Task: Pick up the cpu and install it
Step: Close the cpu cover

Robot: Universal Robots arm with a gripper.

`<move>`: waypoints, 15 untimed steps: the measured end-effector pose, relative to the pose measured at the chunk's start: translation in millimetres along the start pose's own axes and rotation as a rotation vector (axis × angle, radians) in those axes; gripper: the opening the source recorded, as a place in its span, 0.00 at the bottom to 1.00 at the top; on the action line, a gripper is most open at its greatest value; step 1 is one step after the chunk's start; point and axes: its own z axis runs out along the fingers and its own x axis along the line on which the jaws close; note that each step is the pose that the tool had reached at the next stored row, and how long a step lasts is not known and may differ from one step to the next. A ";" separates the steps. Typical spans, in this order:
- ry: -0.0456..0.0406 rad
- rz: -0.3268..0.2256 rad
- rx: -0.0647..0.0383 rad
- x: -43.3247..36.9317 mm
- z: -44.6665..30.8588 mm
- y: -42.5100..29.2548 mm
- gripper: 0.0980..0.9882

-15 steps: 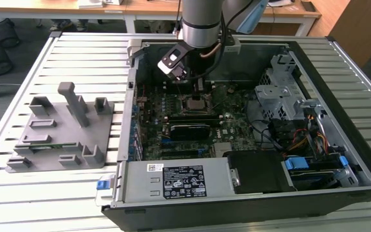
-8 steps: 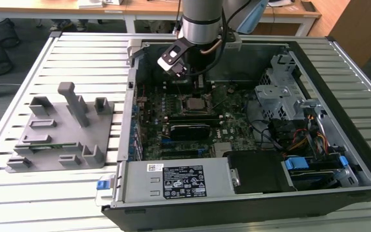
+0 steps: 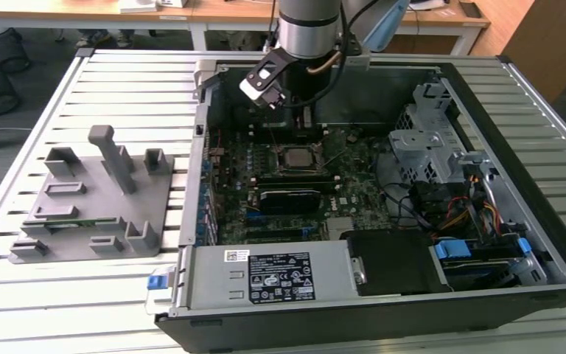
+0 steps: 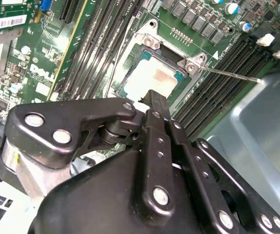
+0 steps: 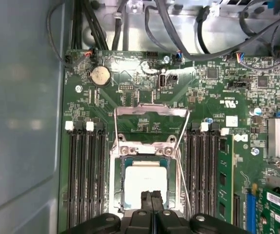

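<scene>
**Chip lies in its socket, gripper poised at its edge**

From where I stand, the silver-and-grey robot arm (image 3: 308, 26) comes down at the upper middle of the exterior view into an open black computer case (image 3: 362, 324). The case lies on a slatted metal table (image 3: 126, 81). On the exterior view's left, well apart from the case, stands a grey plastic fixture with upright blocks (image 3: 96, 199).

The black gripper (image 5: 152, 197) hangs over the green motherboard (image 3: 362, 192), near the far side of the case. Its jaws are drawn together: in both wrist views the two dark fingertips (image 5: 146, 200) sit side by side with barely a line between them and nothing gripped there.

The cpu (image 5: 142, 178), a flat square chip with a pale silver-grey top, lies level inside the black square socket (image 5: 118, 187), near the middle of the exterior view. The fingertips are just above the chip's near edge; I cannot tell whether they touch it.

The socket's hinged metal frame (image 5: 152, 111) is swung open, away from the chip. A thin metal lever (image 4: 232, 74) sticks out beside it. Long black memory slots (image 5: 84, 170) run along both sides of the socket.
</scene>
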 end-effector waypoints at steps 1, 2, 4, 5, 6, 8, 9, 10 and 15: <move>0.0000 0.000 0.000 -0.1 -2.2 0.1 0.01; 0.0000 0.000 0.000 -0.1 -4.5 0.2 0.01; -0.0002 0.000 0.000 -0.3 -9.2 0.4 0.01; -0.0001 0.000 0.000 -0.4 -11.8 0.5 0.01; -0.0001 0.000 0.000 -0.4 -14.3 0.6 0.01; -0.0002 0.000 0.000 -0.6 -17.3 0.7 0.01; -0.0001 0.000 0.000 -0.9 -17.5 0.7 0.01; 0.0000 0.000 0.000 -1.8 -17.5 0.6 0.01; -0.0004 0.000 0.000 -8.2 -18.1 0.6 0.01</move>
